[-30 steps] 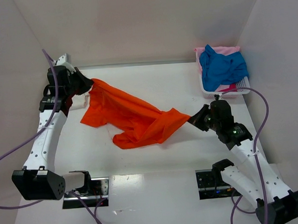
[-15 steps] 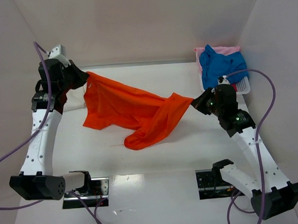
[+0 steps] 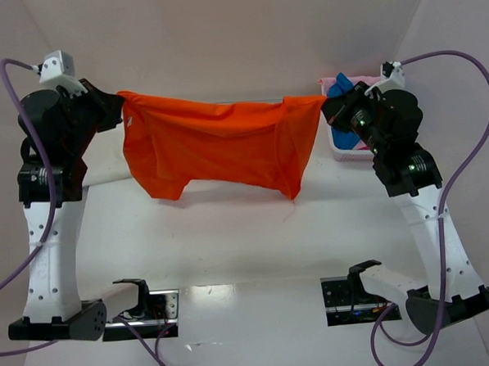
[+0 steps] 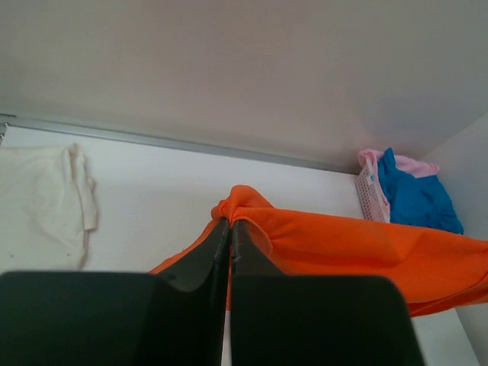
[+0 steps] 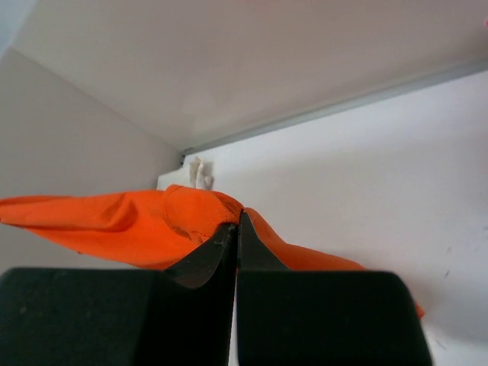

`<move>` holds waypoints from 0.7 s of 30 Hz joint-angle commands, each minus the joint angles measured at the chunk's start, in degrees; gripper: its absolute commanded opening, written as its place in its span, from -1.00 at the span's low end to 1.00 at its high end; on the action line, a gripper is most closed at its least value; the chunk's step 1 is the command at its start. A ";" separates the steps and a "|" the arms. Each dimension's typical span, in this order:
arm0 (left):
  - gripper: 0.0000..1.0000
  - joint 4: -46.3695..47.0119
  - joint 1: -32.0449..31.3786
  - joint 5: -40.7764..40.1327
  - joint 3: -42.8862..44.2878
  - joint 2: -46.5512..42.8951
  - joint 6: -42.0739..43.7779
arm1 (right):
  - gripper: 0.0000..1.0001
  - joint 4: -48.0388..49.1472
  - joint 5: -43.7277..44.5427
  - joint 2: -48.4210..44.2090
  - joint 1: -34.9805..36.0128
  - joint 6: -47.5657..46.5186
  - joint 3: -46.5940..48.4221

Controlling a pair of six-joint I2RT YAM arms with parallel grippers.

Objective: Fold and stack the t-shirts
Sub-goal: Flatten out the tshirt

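The orange t-shirt (image 3: 218, 147) hangs stretched in the air between both arms, well above the table. My left gripper (image 3: 119, 114) is shut on its left corner (image 4: 240, 202). My right gripper (image 3: 324, 107) is shut on its right corner (image 5: 202, 210). The blue t-shirt (image 4: 415, 200) and the pink t-shirt (image 4: 415, 164) lie in the white basket (image 4: 368, 198) at the back right, mostly hidden behind my right arm in the top view. A cream-white t-shirt (image 4: 42, 198) lies flat on the table at the back left.
White walls close the table in on the left, back and right. The two arm bases (image 3: 144, 303) sit at the near edge.
Both arms have risen and spread apart, lifting the orange t-shirt off the table and pulling it taut into a hanging sheet.
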 commanded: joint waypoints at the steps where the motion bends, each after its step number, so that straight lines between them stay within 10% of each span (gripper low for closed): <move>1: -1.00 0.45 0.12 -3.05 1.74 -4.70 1.43 | -1.00 3.44 1.46 -0.22 -0.49 -2.60 3.49; 21: -1.00 -1.34 0.12 -3.58 -9.44 -12.89 0.25 | -1.00 7.13 4.71 1.58 -0.49 -3.55 -1.79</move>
